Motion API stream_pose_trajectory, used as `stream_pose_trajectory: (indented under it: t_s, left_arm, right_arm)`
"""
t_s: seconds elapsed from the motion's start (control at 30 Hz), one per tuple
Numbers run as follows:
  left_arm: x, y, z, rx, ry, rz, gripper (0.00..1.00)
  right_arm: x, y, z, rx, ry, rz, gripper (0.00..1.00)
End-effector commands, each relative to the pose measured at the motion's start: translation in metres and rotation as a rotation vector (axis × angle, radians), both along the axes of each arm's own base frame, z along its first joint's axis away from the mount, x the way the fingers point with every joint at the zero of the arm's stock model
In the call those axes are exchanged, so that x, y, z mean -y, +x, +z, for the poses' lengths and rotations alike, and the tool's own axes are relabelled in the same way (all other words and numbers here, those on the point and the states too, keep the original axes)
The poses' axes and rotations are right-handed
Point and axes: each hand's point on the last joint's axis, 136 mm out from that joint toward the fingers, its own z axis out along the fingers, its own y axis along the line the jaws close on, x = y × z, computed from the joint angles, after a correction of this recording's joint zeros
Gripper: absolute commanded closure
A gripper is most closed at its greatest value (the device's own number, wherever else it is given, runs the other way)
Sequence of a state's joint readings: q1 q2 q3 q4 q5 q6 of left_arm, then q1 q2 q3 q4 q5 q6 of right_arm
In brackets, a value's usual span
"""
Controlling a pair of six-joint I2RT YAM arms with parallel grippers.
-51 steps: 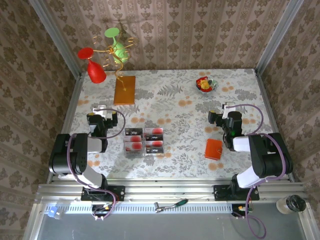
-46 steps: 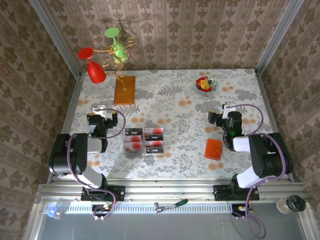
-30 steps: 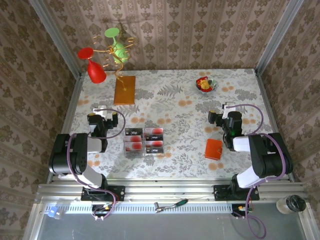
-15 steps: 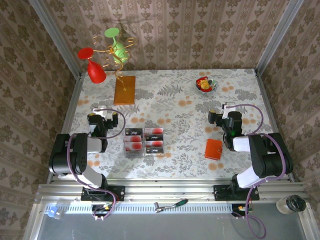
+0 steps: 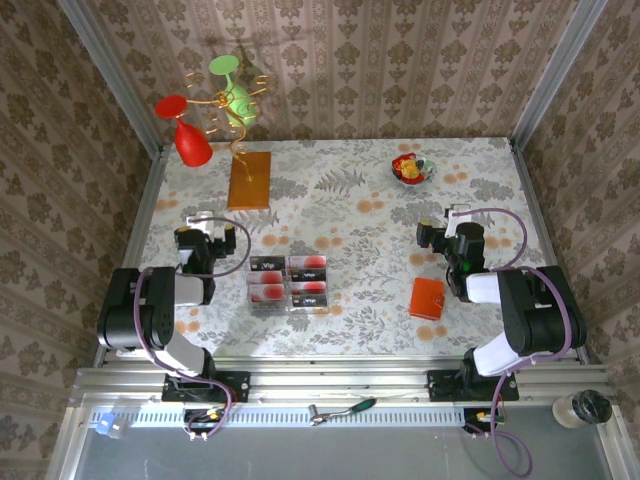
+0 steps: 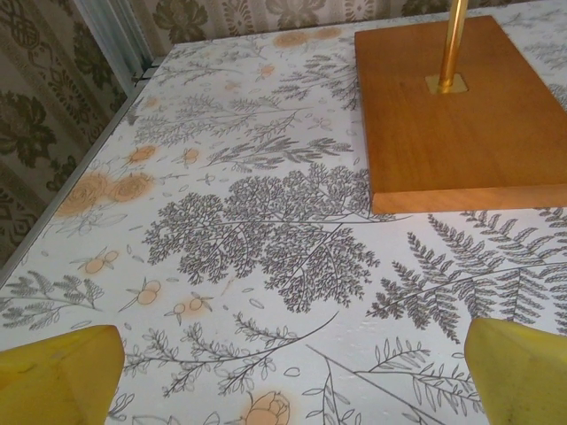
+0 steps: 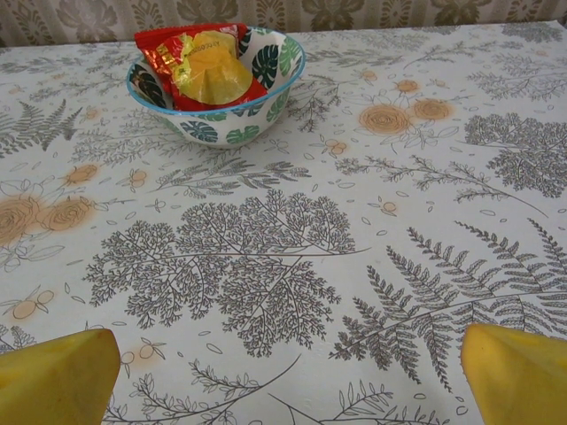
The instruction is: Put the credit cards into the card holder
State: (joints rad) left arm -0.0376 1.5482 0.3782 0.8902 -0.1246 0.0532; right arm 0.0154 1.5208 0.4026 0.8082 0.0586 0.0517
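Your left gripper and right gripper gape wide. The credit cards, apparently in a tray, lie left of the card holder.

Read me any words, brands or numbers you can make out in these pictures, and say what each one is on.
Nothing reads clearly.
Credit cards: pale marks on the black bands, too small to read.
Yellow snack packet in the bowl: faint print, too blurred to read.
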Motion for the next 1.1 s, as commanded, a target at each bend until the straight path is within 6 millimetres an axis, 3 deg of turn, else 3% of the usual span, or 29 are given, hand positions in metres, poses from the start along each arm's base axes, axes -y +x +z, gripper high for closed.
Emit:
stream_pose_trajectory:
  t_s: [0.0, 0.13, 0.23, 0.27, 0.33, 0.37, 0.47, 0.57, 0.63, 0.73, 0.83, 0.93, 1.07]
  left_arm:
    - [-0.011, 0.007, 0.028, 0.007, -0.017, 0.060, 0.00]
    - [-0.026, 0.004, 0.050, 0.003, -0.037, 0.125, 0.00]
    - [-0.032, 0.001, 0.080, 0.018, -0.083, 0.170, 0.00]
    - [-0.034, -0.001, 0.090, 0.006, -0.108, 0.194, 0.00]
    - [-0.033, -0.007, 0.106, -0.033, -0.176, 0.221, 0.00]
    - [-0.029, -0.011, 0.113, -0.060, -0.230, 0.221, 0.00]
    - [-0.003, -0.028, 0.124, -0.157, -0.403, 0.152, 0.00]
    - [0.023, -0.056, 0.121, -0.241, -0.557, 0.111, 0.00]
    - [0.035, -0.077, 0.116, -0.272, -0.624, 0.097, 0.00]
    - [0.048, -0.107, 0.105, -0.324, -0.693, 0.082, 0.00]
    - [0.059, -0.130, 0.092, -0.371, -0.731, 0.066, 0.00]
    - [0.067, -0.145, 0.080, -0.389, -0.750, 0.044, 0.00]
    - [0.074, -0.154, 0.063, -0.415, -0.760, 0.030, 0.00]
  right_arm:
    - [0.006, 0.006, 0.030, 0.000, -0.010, -0.026, 0.00]
    - [0.016, 0.007, 0.064, -0.052, 0.026, -0.104, 0.00]
    - [0.015, 0.007, 0.091, -0.085, 0.133, -0.149, 0.00]
    - [0.021, 0.006, 0.099, -0.080, 0.192, -0.214, 0.00]
    - [0.045, -0.014, 0.098, -0.153, 0.378, -0.462, 0.00]
    - [0.039, -0.011, 0.103, -0.161, 0.442, -0.425, 0.00]
    - [-0.008, -0.005, 0.120, -0.176, 0.541, -0.185, 0.00]
    - [-0.066, -0.019, 0.130, -0.208, 0.458, 0.006, 0.00]
    - [-0.104, -0.036, 0.124, -0.258, 0.386, 0.104, 0.00]
    - [-0.158, -0.067, 0.099, -0.361, 0.300, 0.244, 0.02]
    - [-0.196, -0.101, 0.066, -0.435, 0.193, 0.334, 0.05]
    - [-0.221, -0.129, 0.034, -0.468, 0.074, 0.389, 0.05]
    - [-0.246, -0.152, 0.000, -0.517, -0.013, 0.453, 0.05]
